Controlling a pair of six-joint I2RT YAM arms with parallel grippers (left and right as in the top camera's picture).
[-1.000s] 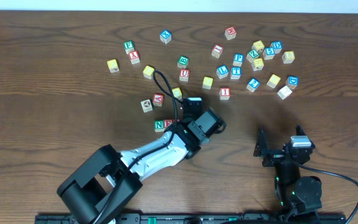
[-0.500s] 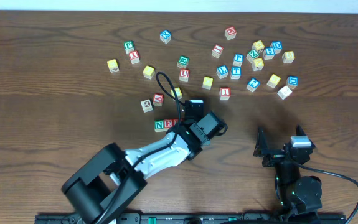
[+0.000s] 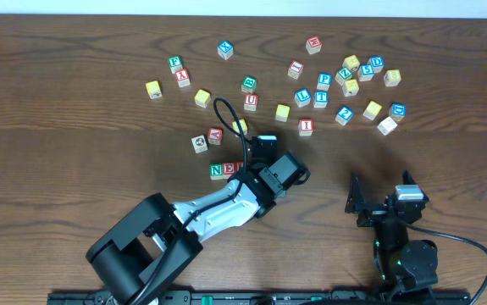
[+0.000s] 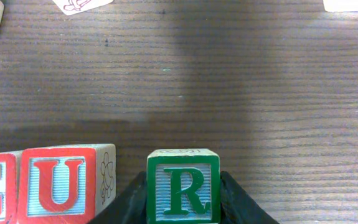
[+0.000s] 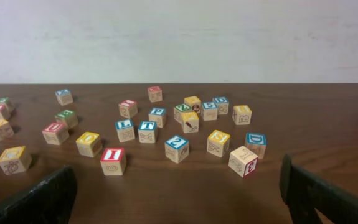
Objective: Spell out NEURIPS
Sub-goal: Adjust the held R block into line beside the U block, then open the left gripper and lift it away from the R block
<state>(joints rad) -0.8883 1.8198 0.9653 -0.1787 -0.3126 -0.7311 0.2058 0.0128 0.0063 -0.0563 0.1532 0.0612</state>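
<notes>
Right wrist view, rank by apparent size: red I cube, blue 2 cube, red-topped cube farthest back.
1. Red I wooden cube and blue 2 wooden cube: about alike, not ranked.
2. Red-topped wooden cube farthest back: smallest, likely just because it sits farther from the camera.

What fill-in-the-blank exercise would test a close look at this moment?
1. The green cube between the fingers of the left gripper bears the letter ___.
2. The red cube nearest it bears the letter ___.
3. The right gripper stands ___ and holds nothing.
4. Among the scattered cubes, the I cube has ___ lettering.

Missing words: R; U; open; red.
</notes>
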